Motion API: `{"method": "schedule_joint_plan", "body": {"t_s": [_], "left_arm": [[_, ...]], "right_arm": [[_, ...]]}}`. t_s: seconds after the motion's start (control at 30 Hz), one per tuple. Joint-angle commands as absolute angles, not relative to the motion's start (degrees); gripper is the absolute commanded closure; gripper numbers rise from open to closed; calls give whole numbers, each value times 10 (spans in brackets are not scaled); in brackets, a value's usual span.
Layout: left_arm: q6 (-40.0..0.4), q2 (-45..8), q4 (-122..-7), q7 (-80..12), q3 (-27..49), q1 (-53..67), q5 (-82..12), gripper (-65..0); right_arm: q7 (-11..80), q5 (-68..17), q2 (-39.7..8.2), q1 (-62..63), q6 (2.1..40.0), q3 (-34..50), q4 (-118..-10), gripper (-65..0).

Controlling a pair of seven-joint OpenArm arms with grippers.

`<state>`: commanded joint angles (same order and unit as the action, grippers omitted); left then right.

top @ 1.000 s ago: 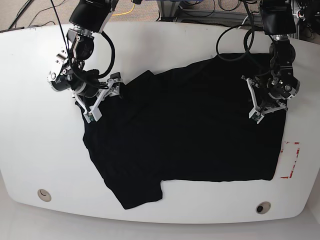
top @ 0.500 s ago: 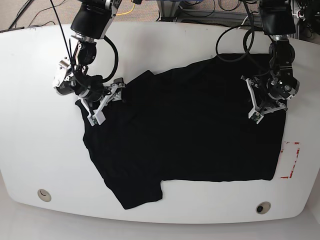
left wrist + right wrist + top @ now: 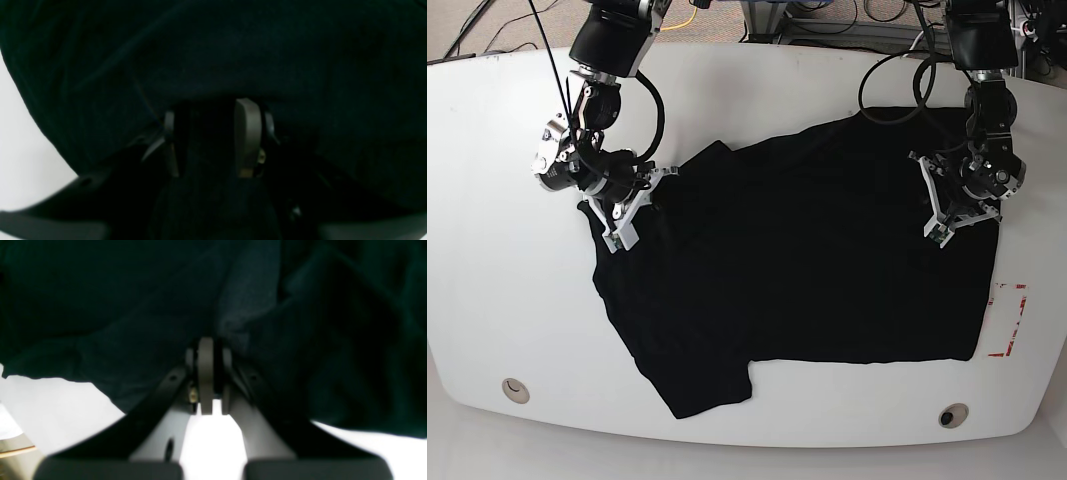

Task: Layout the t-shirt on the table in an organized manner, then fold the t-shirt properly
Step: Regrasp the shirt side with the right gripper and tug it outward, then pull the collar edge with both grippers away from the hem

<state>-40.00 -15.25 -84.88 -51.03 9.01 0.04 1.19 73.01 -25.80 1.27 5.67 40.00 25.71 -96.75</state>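
A: Left wrist view?
B: Left gripper point(image 3: 208, 140): fingers point(image 3: 247, 136) apart, a fold of the shirt point(image 3: 233, 50) between them. Grip on it, cannot tell. Bare table point(image 3: 20, 153) at left edge.

A: Right wrist view?
B: Right gripper point(image 3: 209, 380): pads pressed together, pinching the shirt point(image 3: 133, 306) edge. White table point(image 3: 213, 440) below the hem.

A: Base view?
B: Shirt point(image 3: 827, 260) lies mostly flat, centre-right on the table point(image 3: 497, 280). Right gripper point(image 3: 623, 218) at its far-left edge, left gripper point(image 3: 942, 210) at the far-right side. No containers. Red tape mark point(image 3: 1009, 320) just beside the hem. Open room left of the shirt and along the front edge, by two holes point(image 3: 515, 389).
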Motion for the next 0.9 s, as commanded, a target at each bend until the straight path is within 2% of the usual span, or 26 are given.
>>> {"method": "schedule_joint_plan", "body": {"t_s": [0.3,0.5,0.8,0.9], "left_arm": [[-400,-153,-849,-510,90,0,12,-214],[-400,-153,-849,-510,90,1,12,-214],[-400,-153,-849,-510,90,5,12,-214],[-400,-153,-849,-510,90,5,12,-214]], "right_arm": [[756,-258,47,-47,400,261,-1133,0],[753,-260,65,-145,400,262,-1164,0],[734,-372,60,-254,400,313,-1165,0],[734,-416,51,-270,375,334,-1165,0]]}}
